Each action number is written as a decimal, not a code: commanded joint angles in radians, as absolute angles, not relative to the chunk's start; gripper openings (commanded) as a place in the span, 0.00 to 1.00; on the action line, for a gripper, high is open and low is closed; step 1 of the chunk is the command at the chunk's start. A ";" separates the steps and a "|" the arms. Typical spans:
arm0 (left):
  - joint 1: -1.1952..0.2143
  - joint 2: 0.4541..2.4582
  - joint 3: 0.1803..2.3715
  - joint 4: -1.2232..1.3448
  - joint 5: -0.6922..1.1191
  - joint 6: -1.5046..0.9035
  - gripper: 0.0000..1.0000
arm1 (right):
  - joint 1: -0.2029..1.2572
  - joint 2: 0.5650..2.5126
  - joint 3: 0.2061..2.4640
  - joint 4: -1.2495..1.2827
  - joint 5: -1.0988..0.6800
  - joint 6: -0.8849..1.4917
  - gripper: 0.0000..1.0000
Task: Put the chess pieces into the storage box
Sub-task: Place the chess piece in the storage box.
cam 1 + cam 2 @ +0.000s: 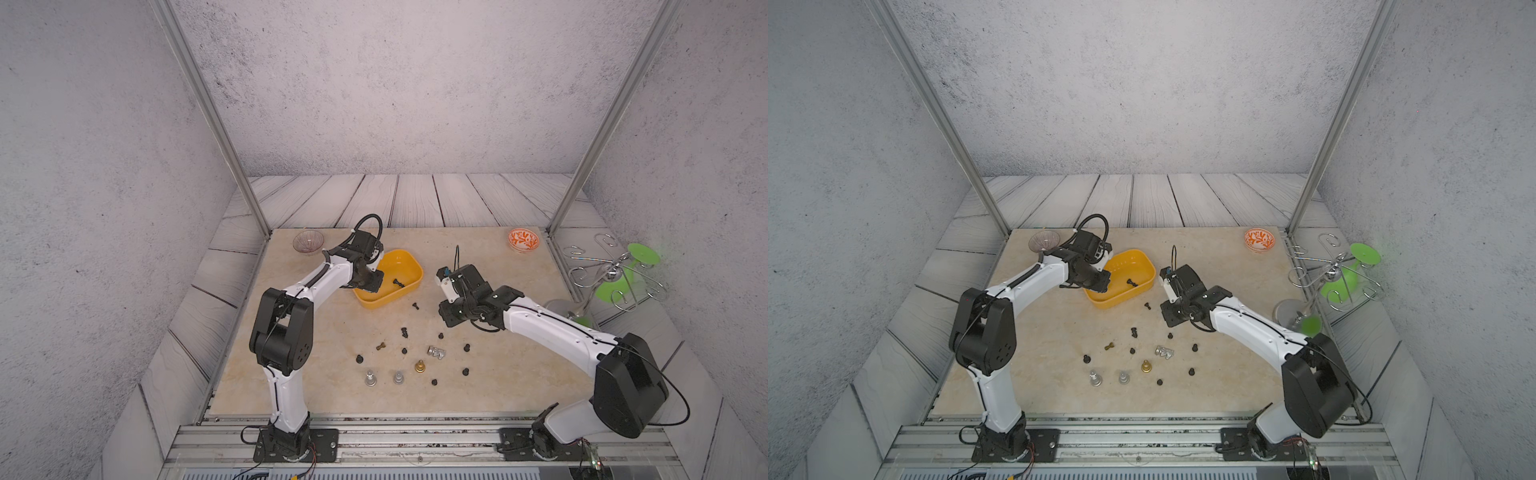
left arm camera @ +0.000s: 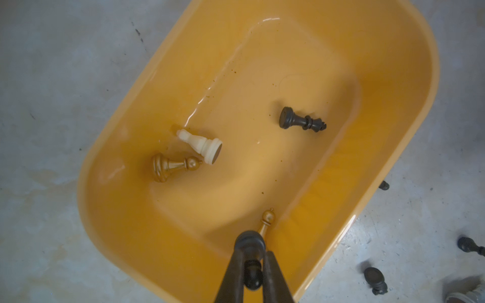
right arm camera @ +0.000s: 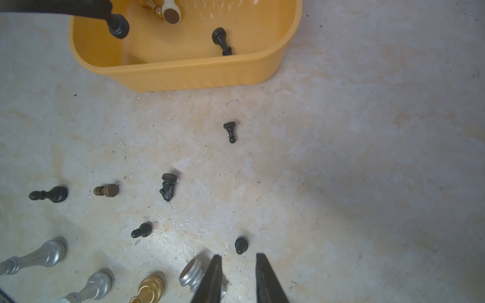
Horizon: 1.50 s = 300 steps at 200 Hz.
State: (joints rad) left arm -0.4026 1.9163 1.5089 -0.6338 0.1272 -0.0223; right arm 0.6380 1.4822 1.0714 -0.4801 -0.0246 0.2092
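Step in hand: the drop-off. The left gripper [image 2: 252, 250] carries a black pawn [image 2: 249, 244] over the storage box [image 2: 118, 210].
Left jaws: clenched on the black pawn, with nothing else between them.
Place of the pawn: between the left jaws, inside the outline of the box and above its floor. I cannot tell if it touches anything below.
Long axis: it runs along the fingers. The wide base sticks out past the tips, and the round head sits back between the jaws, toward the wrist.
Ahead of the left jaws: a gold piece [image 2: 267, 219] just past the tips. Further on, a cream pawn [image 2: 200, 144], a gold pawn [image 2: 175, 166] and a black piece [image 2: 301, 122] all lie on their sides.
Next move: in my judgement only to part the jaws. The pawn should fall base first and may roll.
Right gripper [image 3: 238, 255]: jaws apart, grasping nothing.
Ahead of the right jaws: a small black pawn [image 3: 241, 245] just beyond the tips, in line with the gap. It is probably the next pick.
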 commanded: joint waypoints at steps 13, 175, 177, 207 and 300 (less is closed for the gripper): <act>-0.391 1.941 1.549 -0.647 0.138 -0.006 0.08 | 0.634 1.425 1.062 -0.508 -0.005 0.216 0.25; -0.385 1.966 1.588 -0.655 0.140 -0.014 0.26 | 0.634 1.428 1.073 -0.511 -0.015 0.215 0.25; -0.385 1.965 1.588 -0.654 0.140 -0.014 0.26 | 0.634 1.427 1.073 -0.512 -0.014 0.215 0.25; -0.383 1.947 1.583 -0.655 0.140 -0.017 0.26 | 0.634 1.427 1.068 -0.509 -0.017 0.216 0.25; -0.376 1.780 1.474 -0.639 0.151 -0.045 0.27 | 0.638 1.465 1.089 -0.514 -0.073 0.202 0.26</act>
State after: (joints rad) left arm -0.3840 1.8454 1.5230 -0.6376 0.1394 -0.0334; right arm 0.6380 1.4616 1.0702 -0.4976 -0.0483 0.2081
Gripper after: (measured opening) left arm 0.265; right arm 0.256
